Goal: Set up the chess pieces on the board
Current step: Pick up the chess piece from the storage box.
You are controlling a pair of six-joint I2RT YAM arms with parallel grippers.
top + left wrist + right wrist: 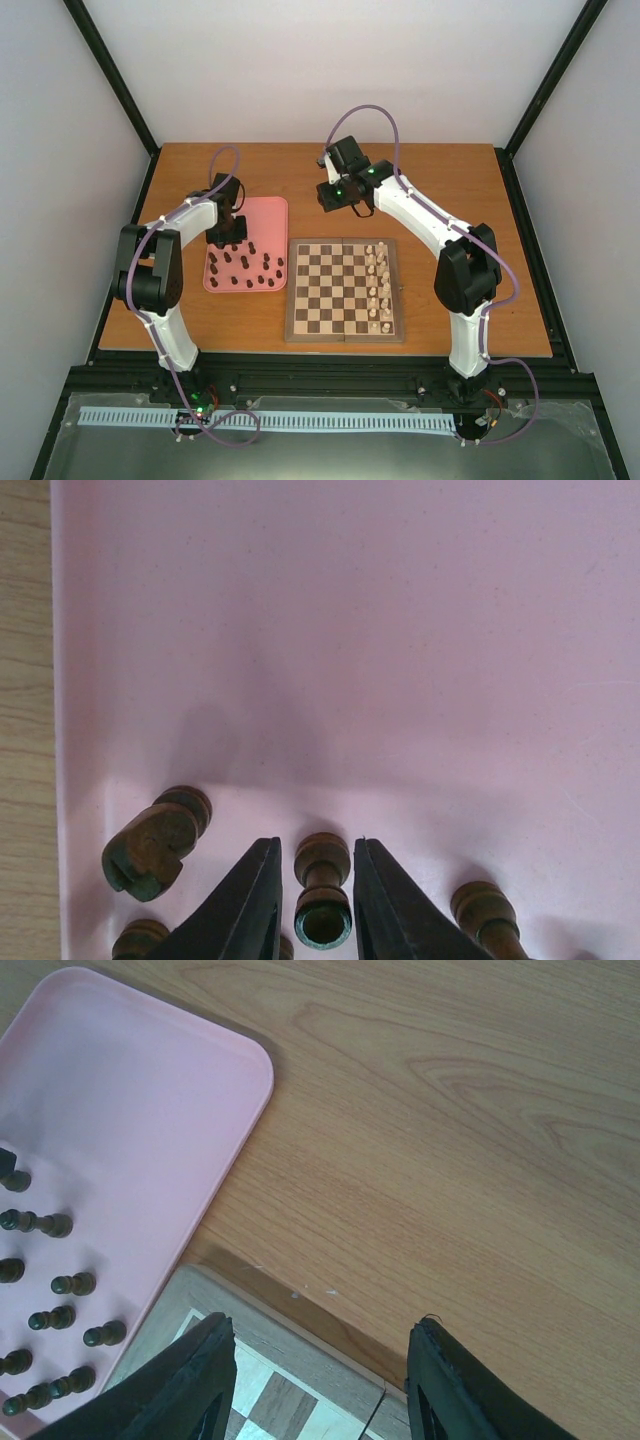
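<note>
Several dark brown chess pieces (250,265) lie scattered on a pink tray (265,215), left of the board (293,300). My left gripper (228,240) is down on the tray. In the left wrist view its fingers (315,842) stand on either side of one dark piece (322,885), whose top faces the camera. My right gripper (335,195) hovers above the bare table behind the board. It is open (322,1328) with nothing between its fingers.
Cream-white pieces (378,285) fill the board's two right columns. Beside the piece between the fingers lie a bigger dark piece (155,840) and another (485,910). More dark pieces (75,1283) show on the tray (130,1110) in the right wrist view. Bare wooden table (440,180) lies behind the board.
</note>
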